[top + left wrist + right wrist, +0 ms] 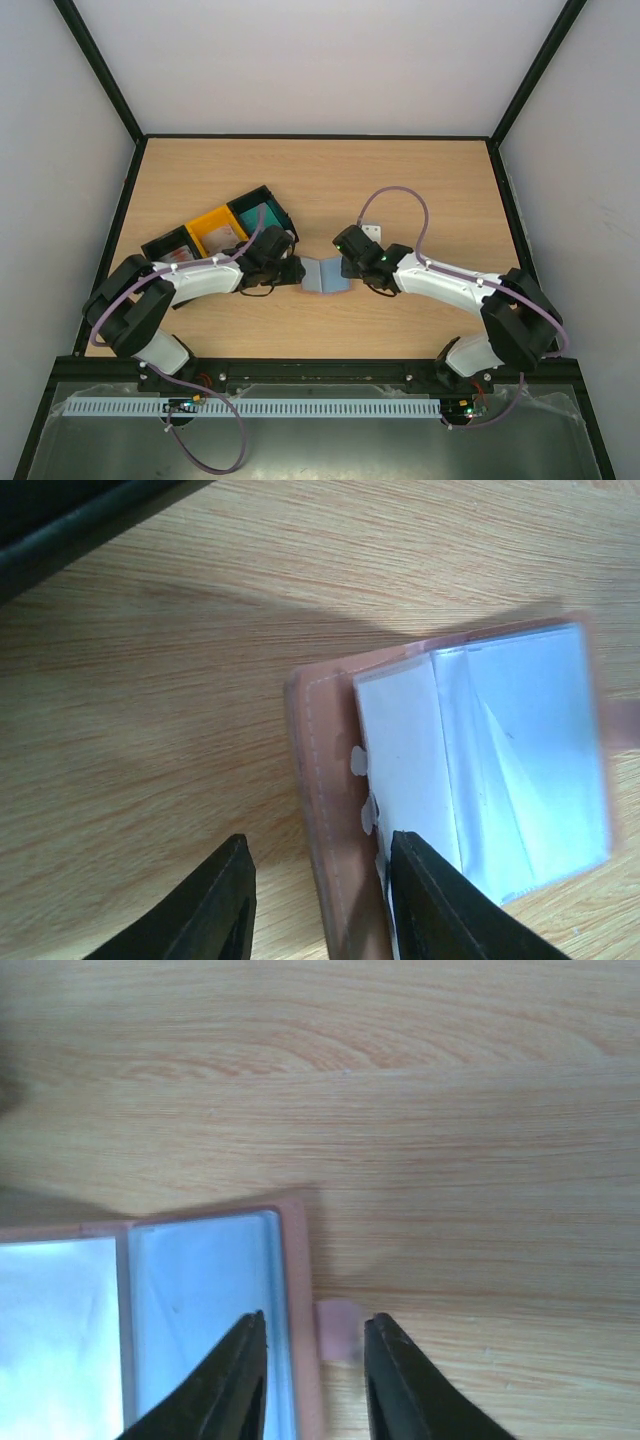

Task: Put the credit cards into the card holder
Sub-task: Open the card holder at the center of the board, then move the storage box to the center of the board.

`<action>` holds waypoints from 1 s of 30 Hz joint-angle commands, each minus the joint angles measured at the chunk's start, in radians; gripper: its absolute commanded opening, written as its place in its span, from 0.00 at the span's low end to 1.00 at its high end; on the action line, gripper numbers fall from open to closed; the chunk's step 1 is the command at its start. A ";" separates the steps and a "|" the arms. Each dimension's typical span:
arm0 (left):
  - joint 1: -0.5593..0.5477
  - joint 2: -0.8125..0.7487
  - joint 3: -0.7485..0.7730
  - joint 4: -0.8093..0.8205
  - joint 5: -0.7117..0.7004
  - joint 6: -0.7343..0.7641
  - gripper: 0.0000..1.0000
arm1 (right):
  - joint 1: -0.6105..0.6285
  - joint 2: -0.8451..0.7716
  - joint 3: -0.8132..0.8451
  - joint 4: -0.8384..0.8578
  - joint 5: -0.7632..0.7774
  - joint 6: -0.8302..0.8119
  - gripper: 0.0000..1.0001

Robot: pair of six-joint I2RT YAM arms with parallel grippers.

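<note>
Card holder (325,276) lay flopped open, the left gripper (318,848) partly open over its stitched edge, the right gripper (315,1322) barely parted (little tab (337,1328) sat in that gap).

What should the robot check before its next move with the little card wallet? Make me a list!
1. The card holder lies open on the table: ok.
2. The left gripper straddles the holder's left edge, jaws apart: ok.
3. The right gripper straddles the holder's right edge, jaws apart: ok.
4. The credit cards wait in the trays: ok.
5. One of them sits in a gripper, ready to slide in: not ok, neither gripper holds one.
6. The clear pockets have no card inside: cannot tell.
</note>
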 commanded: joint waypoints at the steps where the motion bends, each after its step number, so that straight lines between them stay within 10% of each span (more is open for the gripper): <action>1: 0.006 0.013 0.008 0.000 0.021 0.005 0.39 | -0.005 -0.014 0.025 -0.046 0.075 0.015 0.34; 15: 0.006 0.021 0.003 0.025 0.045 -0.003 0.33 | -0.004 0.014 0.079 0.063 -0.162 -0.071 0.43; 30: 0.051 -0.254 0.017 -0.161 -0.105 0.008 0.65 | 0.087 0.242 0.168 0.041 -0.136 -0.121 0.47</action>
